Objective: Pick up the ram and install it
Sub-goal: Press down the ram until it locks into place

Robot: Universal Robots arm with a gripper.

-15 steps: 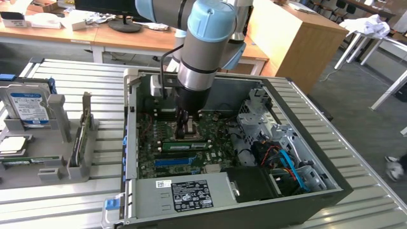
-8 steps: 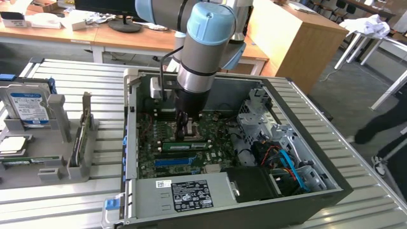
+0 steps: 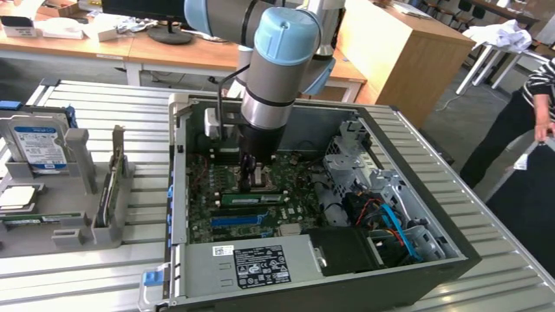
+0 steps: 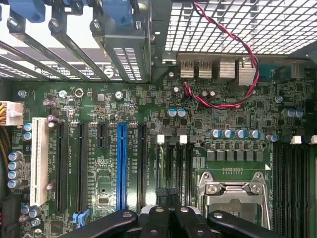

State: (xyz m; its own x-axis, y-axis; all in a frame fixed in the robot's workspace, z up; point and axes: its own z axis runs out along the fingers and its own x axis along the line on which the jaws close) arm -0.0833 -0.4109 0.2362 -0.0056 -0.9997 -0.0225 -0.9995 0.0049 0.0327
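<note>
The ram (image 3: pixel 251 197), a long green stick, sits on edge on the motherboard (image 3: pixel 208 188) inside the open computer case, parallel to the blue slot (image 3: pixel 234 220). My gripper (image 3: pixel 249 177) reaches down into the case and hangs just over the ram. I cannot tell whether it touches. In the wrist view the gripper (image 4: pixel 168 217) is shut, its black fingers (image 4: pixel 157 220) pressed together with nothing green between them. They hang over the narrow black memory slots (image 4: pixel 171 163), between the blue slot (image 4: pixel 121 166) and the processor socket (image 4: pixel 233 191).
The case walls (image 3: pixel 178 195), a drive cage (image 3: pixel 355 162) and cables (image 3: pixel 390 218) surround the motherboard. A grey holder (image 3: pixel 74 224) at the exterior view's left carries a hard drive (image 3: pixel 39 148) and a thin upright board (image 3: pixel 109 188). A person (image 3: pixel 529 123) stands at the right.
</note>
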